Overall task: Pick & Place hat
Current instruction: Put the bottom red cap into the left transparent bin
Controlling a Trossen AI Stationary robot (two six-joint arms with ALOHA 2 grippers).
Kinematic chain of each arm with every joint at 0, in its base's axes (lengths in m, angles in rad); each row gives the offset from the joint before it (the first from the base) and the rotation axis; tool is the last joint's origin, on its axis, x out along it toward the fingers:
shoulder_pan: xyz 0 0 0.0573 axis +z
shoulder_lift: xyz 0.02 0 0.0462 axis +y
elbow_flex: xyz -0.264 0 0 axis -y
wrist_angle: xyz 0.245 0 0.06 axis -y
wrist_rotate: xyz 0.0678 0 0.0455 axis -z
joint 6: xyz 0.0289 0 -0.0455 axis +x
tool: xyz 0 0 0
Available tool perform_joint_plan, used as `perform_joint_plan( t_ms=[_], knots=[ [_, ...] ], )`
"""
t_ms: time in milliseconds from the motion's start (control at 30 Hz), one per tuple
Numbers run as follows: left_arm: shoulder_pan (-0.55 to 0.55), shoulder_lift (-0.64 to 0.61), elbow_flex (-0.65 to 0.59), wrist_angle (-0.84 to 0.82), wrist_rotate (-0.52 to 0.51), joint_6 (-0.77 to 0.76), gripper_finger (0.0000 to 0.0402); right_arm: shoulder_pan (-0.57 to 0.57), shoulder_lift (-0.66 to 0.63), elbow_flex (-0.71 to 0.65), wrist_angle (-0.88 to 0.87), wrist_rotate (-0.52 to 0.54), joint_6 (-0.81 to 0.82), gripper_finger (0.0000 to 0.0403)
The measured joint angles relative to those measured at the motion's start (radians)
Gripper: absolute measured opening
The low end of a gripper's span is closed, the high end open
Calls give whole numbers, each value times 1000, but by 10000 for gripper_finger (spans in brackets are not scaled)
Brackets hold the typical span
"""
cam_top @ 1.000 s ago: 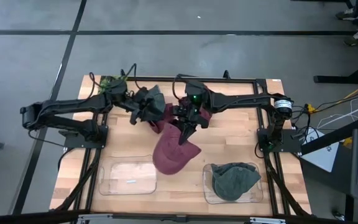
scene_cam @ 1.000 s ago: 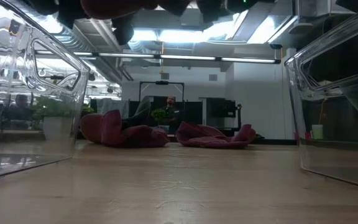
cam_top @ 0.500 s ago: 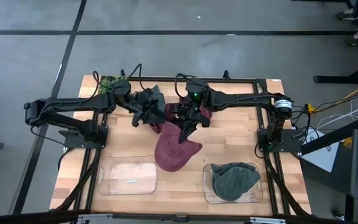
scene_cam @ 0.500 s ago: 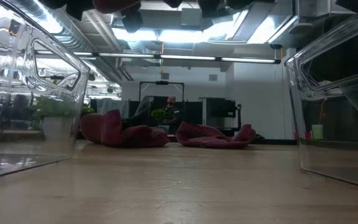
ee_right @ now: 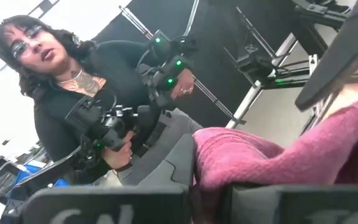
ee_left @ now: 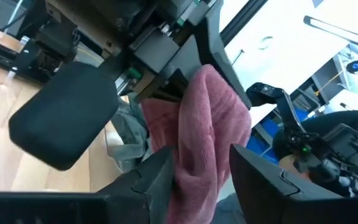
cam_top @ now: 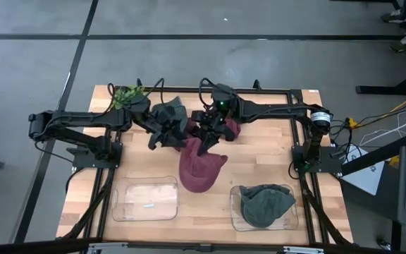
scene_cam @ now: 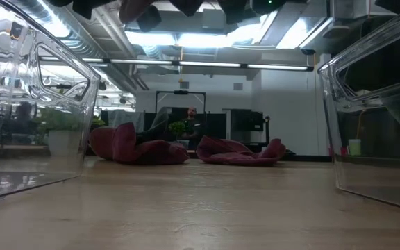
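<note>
Nearest you, the two clear plastic bins sit at the near edge of the wooden table (cam_top: 273, 152): the right-hand bin (cam_top: 262, 208) already has a grey-green knitted hat (cam_top: 266, 201) in it, and the left-hand bin (cam_top: 145, 201) looks empty.

Just beyond them hangs the task's thing, the dark red knitted hat (cam_top: 200, 171). It is off the table, draped down from both claws, with its lower hem over the gap between the bins. Over the last second it has drawn in: it hung wider and reached nearer the left bin, and now it hangs narrower and straighter.

The right gripper (cam_top: 208, 144) has its fingers closed tight on the hat's upper edge; its own wrist view shows red fabric bunched between them. The left gripper (cam_top: 162, 134) has swung in closer, and its wrist view shows red cloth between fingers standing partly apart and narrowing a little, so you appear to be taking a second hold there.

I judge that you are gathering the hat with both arms before carrying it to a bin. The left bin is the likelier target, and the hat is not yet above it.

Farther back, more hats lie on the table's far part: another red one (scene_cam: 137, 147), and a grey one (cam_top: 173, 109) under the left arm. At the near side of the table a person stands holding control handles.
</note>
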Motion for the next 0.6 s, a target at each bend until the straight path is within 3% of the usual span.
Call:
perform_joint_plan(
  t_ms=[200,400,600],
  knots=[
    [1,-1,0,1,12,2,107,-1,0,0,0,0,5,22],
    [1,-1,0,-4,79,52,13,0,0,0,1,-2,23,22],
    [3,-1,0,-2,133,33,5,0,0,0,-1,-23,107,27]
  ],
)
